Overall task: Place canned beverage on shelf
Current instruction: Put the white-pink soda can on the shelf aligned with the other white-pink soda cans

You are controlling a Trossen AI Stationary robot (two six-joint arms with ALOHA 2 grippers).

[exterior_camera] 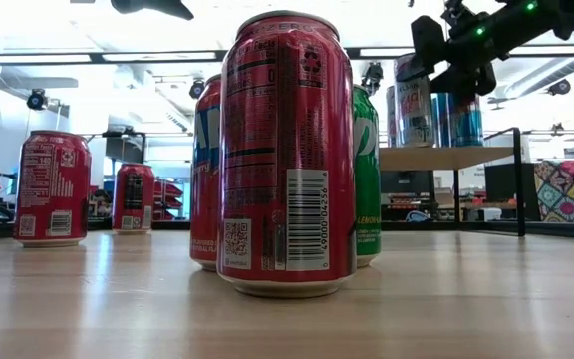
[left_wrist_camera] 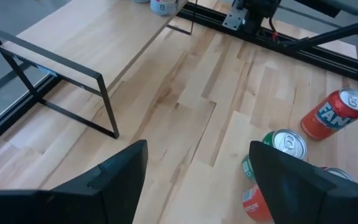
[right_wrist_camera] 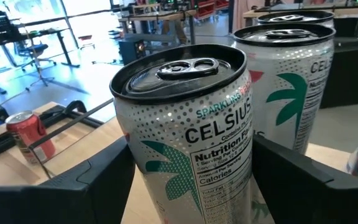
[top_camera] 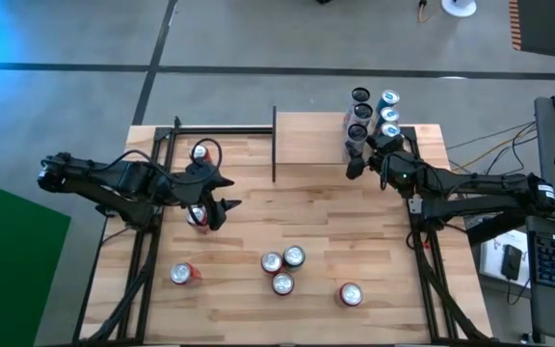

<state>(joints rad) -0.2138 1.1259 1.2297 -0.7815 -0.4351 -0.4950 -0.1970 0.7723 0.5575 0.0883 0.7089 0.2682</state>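
Note:
The shelf [top_camera: 311,146] is a light-wood plank on black uprights at the table's far side. Several cans [top_camera: 389,116] stand upright on its right end. My right gripper [right_wrist_camera: 191,186] reaches level to one of them, a white Celsius can [right_wrist_camera: 185,112] standing on its base. One open finger is on either side of that can. In the high view my left gripper [top_camera: 212,207] hangs open over the table's left part with nothing between its fingers. A red can [top_camera: 198,218] stands just beside it. My right gripper's fingers [right_wrist_camera: 104,180] stand level on either side of the Celsius can's wall [right_wrist_camera: 143,163], below its rim. The can is upright on the shelf. Whether the fingers touch it I cannot tell.
Loose cans stand on the table: one near the left upright [top_camera: 200,152], one at the near left [top_camera: 183,274], three bunched in the near middle [top_camera: 282,270] and one at the near right [top_camera: 351,294]. The shelf's left part is bare plank [left_wrist_camera: 92,37].

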